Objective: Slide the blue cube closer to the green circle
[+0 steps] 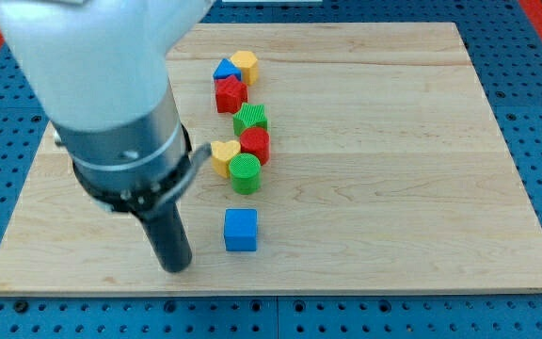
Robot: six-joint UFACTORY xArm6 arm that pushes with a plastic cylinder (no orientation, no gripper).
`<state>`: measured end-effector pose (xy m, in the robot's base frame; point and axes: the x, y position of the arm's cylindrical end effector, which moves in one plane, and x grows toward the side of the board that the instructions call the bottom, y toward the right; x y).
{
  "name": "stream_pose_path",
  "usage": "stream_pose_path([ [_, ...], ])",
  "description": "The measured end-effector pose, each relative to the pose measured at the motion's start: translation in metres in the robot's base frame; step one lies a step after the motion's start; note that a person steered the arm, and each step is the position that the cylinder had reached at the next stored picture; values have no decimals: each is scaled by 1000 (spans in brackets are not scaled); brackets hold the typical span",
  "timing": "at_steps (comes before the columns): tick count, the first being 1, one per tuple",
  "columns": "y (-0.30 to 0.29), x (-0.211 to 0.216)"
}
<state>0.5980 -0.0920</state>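
The blue cube [241, 230] lies near the view's bottom, left of centre. The green circle [246, 174] sits a short gap above it, touching a yellow heart [224, 155] and a red block [255, 144]. My tip [175, 266] rests on the board left of the blue cube and slightly below it, apart from it by a small gap. The arm's big grey and white body covers the view's upper left.
Above the green circle stand a green block [250, 118], a red star [231, 94], a blue triangle [226, 71] and a yellow block [245, 64], in a loose column. The wooden board [393, 169] ends at the bottom edge just below my tip.
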Motion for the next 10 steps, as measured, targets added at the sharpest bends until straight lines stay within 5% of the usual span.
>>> stream_pose_path([
  [1,41,21],
  [6,40,11],
  [10,46,-71],
])
